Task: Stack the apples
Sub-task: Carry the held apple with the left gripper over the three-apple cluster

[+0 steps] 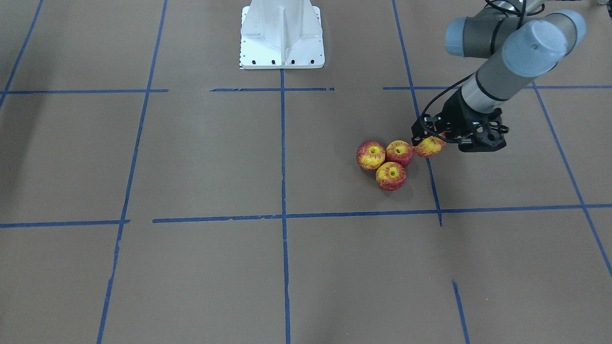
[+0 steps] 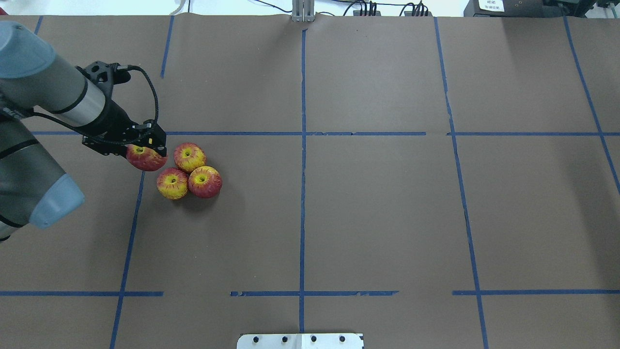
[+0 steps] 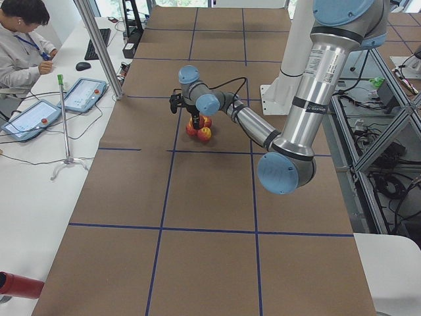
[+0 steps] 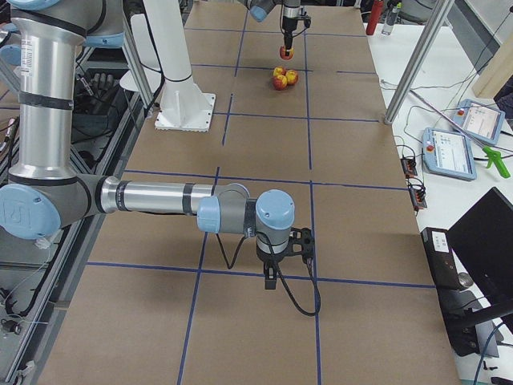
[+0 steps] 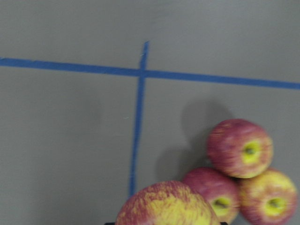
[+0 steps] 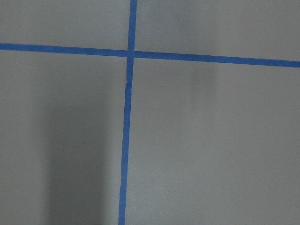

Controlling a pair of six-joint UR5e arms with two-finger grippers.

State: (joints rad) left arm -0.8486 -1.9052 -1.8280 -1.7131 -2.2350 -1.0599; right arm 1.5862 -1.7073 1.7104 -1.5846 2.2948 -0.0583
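Three apples sit touching in a cluster on the brown table: one (image 1: 371,155), one (image 1: 399,153) and one (image 1: 391,176); overhead they lie left of centre (image 2: 190,157). My left gripper (image 1: 430,143) is shut on a fourth apple (image 1: 429,148) and holds it above the table, just beside the cluster (image 2: 145,159). The left wrist view shows the held apple (image 5: 166,206) at the bottom edge and the cluster (image 5: 240,147) to its right. My right gripper (image 4: 272,277) shows only in the exterior right view, far from the apples; I cannot tell whether it is open or shut.
The white robot base (image 1: 282,36) stands at the table's robot-side edge. Blue tape lines (image 2: 302,145) form a grid on the brown table cover. An operator (image 3: 23,46) sits at a side desk with tablets; a metal pole (image 3: 99,46) stands by the table corner.
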